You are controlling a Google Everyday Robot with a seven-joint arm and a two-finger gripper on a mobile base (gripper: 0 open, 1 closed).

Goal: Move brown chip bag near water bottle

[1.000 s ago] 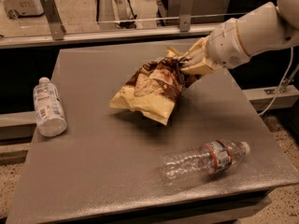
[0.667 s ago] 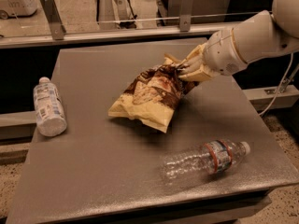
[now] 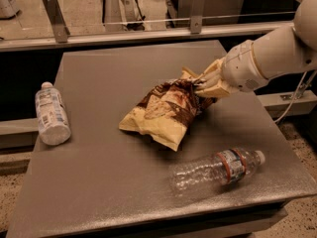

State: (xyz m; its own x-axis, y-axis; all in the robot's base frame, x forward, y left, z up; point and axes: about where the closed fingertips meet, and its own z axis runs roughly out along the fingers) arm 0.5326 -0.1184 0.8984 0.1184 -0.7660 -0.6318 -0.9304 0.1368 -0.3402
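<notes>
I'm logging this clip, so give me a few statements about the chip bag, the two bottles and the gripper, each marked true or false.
1. The gripper is at the chip bag's upper right corner, closed on it. True.
2. The water bottle stands upright. False: it lies on its side near the front right of the table.
3. The chip bag touches the water bottle. False: a strip of bare table shows between them.
4. A second bottle lies by the table's left edge. True.
</notes>
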